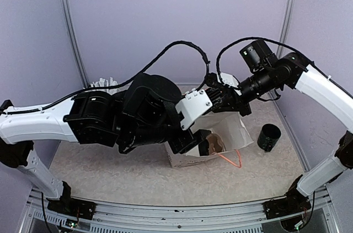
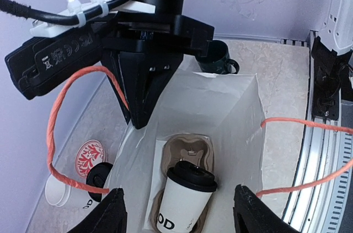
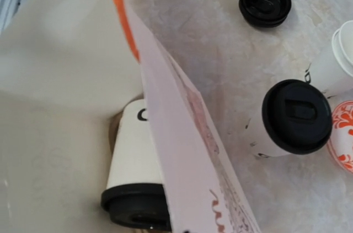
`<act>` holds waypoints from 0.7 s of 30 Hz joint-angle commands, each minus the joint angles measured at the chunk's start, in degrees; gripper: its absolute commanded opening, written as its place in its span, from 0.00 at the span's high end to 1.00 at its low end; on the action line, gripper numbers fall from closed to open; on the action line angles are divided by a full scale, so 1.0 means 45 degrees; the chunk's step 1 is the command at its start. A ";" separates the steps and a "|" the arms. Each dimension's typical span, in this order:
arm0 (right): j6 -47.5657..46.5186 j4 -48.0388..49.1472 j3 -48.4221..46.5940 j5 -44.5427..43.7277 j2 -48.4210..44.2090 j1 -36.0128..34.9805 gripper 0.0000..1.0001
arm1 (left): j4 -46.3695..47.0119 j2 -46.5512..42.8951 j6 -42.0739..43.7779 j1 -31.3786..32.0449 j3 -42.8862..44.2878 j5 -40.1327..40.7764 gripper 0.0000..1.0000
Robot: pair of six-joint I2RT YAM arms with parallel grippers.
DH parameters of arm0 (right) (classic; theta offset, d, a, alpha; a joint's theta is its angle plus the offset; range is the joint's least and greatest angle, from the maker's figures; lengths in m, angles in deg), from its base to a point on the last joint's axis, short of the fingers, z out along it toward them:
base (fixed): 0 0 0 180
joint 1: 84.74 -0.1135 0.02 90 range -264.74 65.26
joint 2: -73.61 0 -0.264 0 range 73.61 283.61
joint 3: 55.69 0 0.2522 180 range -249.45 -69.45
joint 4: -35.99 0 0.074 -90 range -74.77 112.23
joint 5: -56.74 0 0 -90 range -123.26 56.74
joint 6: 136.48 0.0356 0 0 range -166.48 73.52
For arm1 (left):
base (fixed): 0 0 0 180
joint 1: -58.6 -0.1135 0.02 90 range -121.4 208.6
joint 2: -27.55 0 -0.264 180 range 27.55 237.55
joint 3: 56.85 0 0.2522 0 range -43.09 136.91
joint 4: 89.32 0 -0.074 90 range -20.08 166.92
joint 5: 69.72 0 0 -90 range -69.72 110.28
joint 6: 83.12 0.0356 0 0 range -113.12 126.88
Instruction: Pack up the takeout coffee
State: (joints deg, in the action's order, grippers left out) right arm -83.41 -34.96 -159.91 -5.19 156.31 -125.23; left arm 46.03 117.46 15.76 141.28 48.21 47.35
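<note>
Left fingers [image 2: 113,213] spread wide above paper bag [image 2: 231,106]. Right fingers [image 2: 140,87] pinched bag's rim. One lidded cup [image 2: 185,197] sat in cardboard carrier [image 2: 190,147] inside bag — second cup [image 3: 292,117] stood outside on surface [image 3: 220,40].

Bag [image 2: 231,106] matt white paper; cup carrier [image 2: 190,147] rough brown pulp; cup lid [image 3: 298,114] smooth black plastic.

Lighting: even, diffuse, bright; shadows soft. Left wrist view: edges bowed. Right wrist view: paper bag [image 3: 55,79], paper cup [image 3: 134,153] inside, near lens, soft-focused.
</note>
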 commanded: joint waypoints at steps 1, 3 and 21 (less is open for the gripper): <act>0.0549 -0.0510 -0.0423 0.0559 -0.0446 -0.0029 1.00 | -0.1245 0.1020 0.0107 -0.0164 0.1157 -0.0241 0.37; 0.0721 -0.0552 -0.0345 0.0665 -0.0565 -0.0037 1.00 | -0.1559 0.1534 0.0049 -0.0224 0.1563 -0.0172 0.39; 0.0922 -0.0143 0.0412 0.0559 -0.1433 -0.0040 1.00 | -0.4495 0.3949 0.0941 0.0323 0.3337 0.1112 0.36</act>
State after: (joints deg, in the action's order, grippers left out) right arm -79.78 -36.67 -159.23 -2.87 151.52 -125.23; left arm 30.44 132.65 19.22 142.00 60.78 50.06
